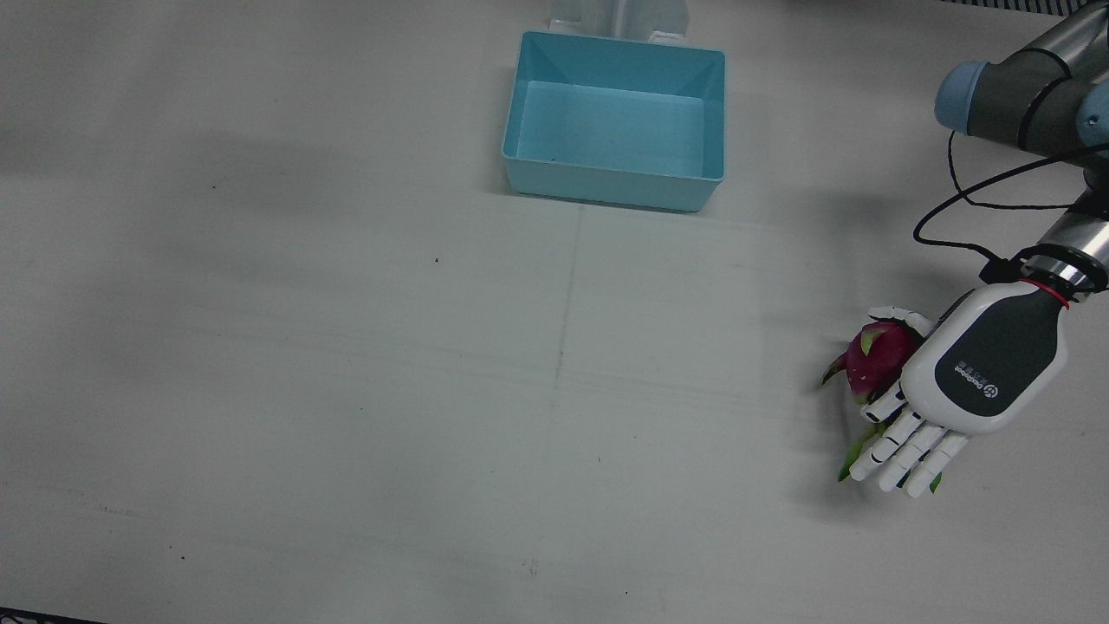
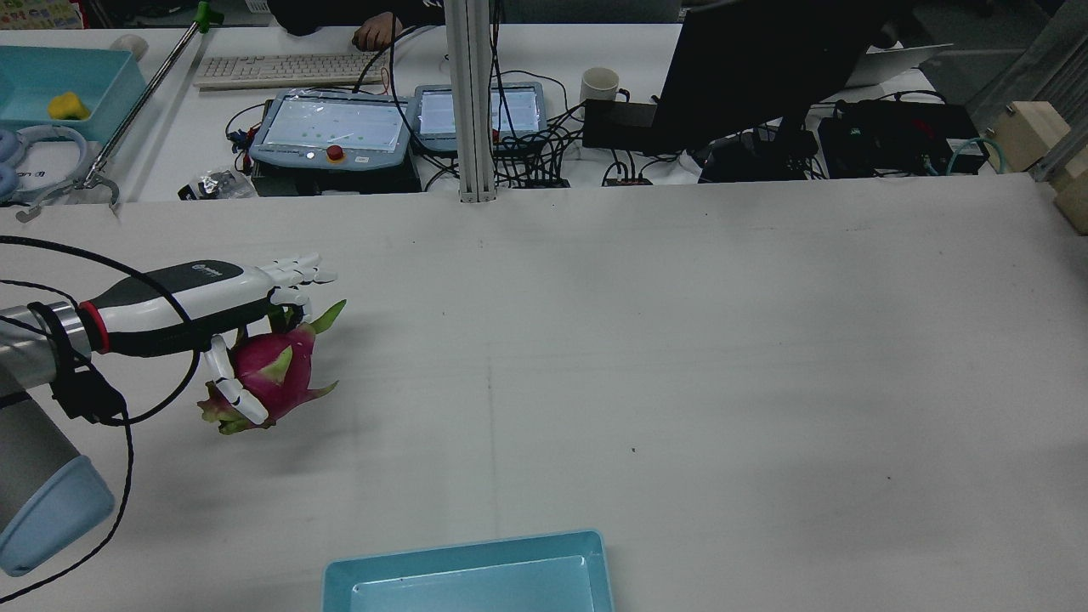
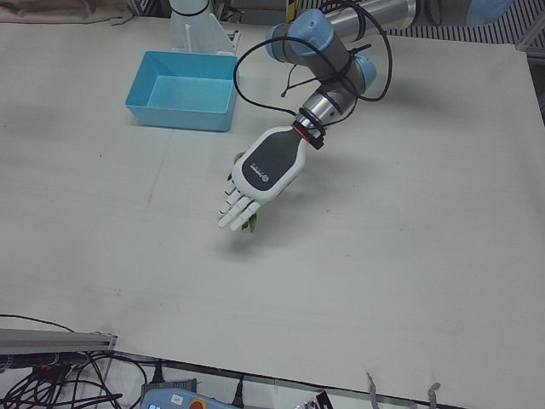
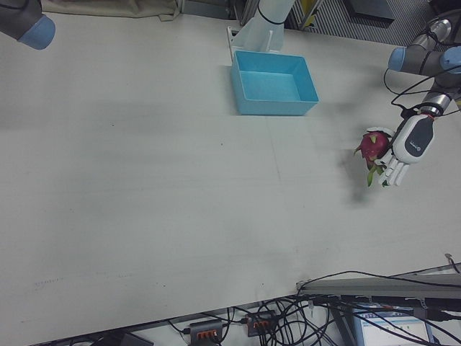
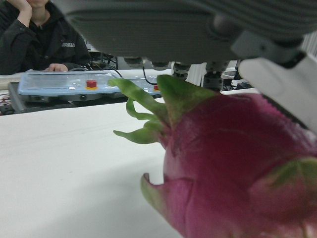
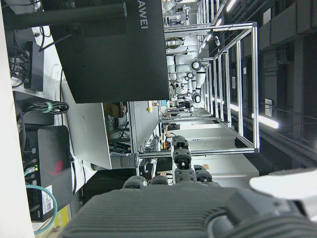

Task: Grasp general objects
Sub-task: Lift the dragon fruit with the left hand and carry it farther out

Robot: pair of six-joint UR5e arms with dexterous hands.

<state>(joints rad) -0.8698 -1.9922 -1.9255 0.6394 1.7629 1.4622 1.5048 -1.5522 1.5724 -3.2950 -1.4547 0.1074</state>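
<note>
One large white table [image 1: 346,390] fills almost every view, and we see a thin dark line crossing its middle. At the top centre of the front view stands a light blue bin [image 1: 615,121], with nothing visible inside it.

At the right edge of the front view we find the left hand [image 1: 953,390], white with a dark grey back. On this back there is a small white logo and a short word, but we cannot read the letters. A red ring sits at the wrist, and a black cable [image 1: 962,191] loops above it.

The left hand is closed around the dragon fruit [image 1: 877,357]. In the rear view, at the middle left of the frame, its fingers [image 2: 229,382] wrap over the fruit [image 2: 276,370], and the fruit seems lifted a little above the table, though we cannot be sure. The fruit is deep magenta with pale green pointed scales, and some long green tips stick out past the fingers. In the left hand view its skin fills the lower right of the frame.

The right hand [image 6: 173,218] appears only at the bottom of its own view, as dark fingers against the room; they are open. Behind them, at the top of that frame, a black monitor [image 6: 114,49] carries the letters "AWEI".
</note>
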